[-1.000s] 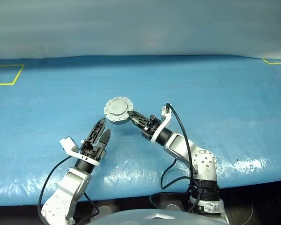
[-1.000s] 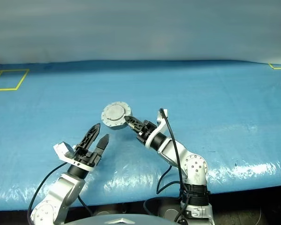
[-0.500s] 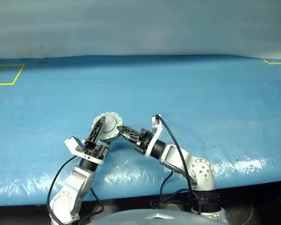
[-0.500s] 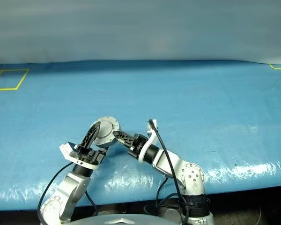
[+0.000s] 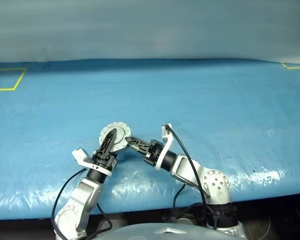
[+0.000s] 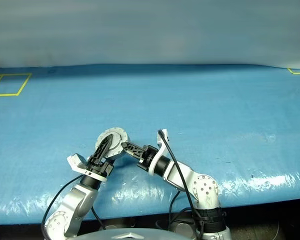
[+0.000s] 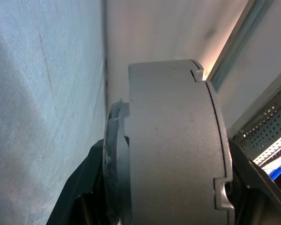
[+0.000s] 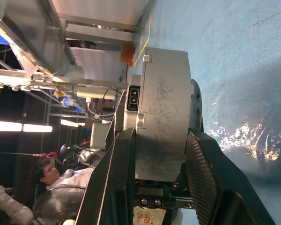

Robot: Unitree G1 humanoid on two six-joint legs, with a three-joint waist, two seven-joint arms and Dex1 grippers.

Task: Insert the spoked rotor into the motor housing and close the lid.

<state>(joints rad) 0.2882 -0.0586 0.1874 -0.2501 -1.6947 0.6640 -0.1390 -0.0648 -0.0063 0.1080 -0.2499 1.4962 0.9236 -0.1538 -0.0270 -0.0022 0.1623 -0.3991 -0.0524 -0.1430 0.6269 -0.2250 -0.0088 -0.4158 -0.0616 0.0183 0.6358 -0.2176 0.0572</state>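
A: Looking down from the head camera, you see the round grey metal motor housing (image 5: 116, 136) lifted clear of the blue plastic-covered counter (image 5: 215, 100), near its front edge, held between both arms.

B: Which gripper has it?

A: Both. Your right gripper (image 5: 131, 140) reaches in from the right, and its wrist view shows its jaws pinching the grey puck across its thickness, one black finger (image 8: 113, 183) on each flat face. Your left gripper (image 5: 109, 139) comes up from below on the left; in its wrist view the housing sits edge-on between its jaws, with a dark finger (image 7: 79, 187) hard against each face.

B: And the light-grey disc lid?

A: You see it lying flat against the housing as a thinner layer (image 7: 116, 159) on one side, so the unit looks closed. Whether the rotor is inside, you cannot tell.

B: Anything else around?

A: Yellow tape outlines (image 5: 7, 80) mark the counter's far left corner. A person (image 8: 49, 171) shows in the background of the right wrist view.
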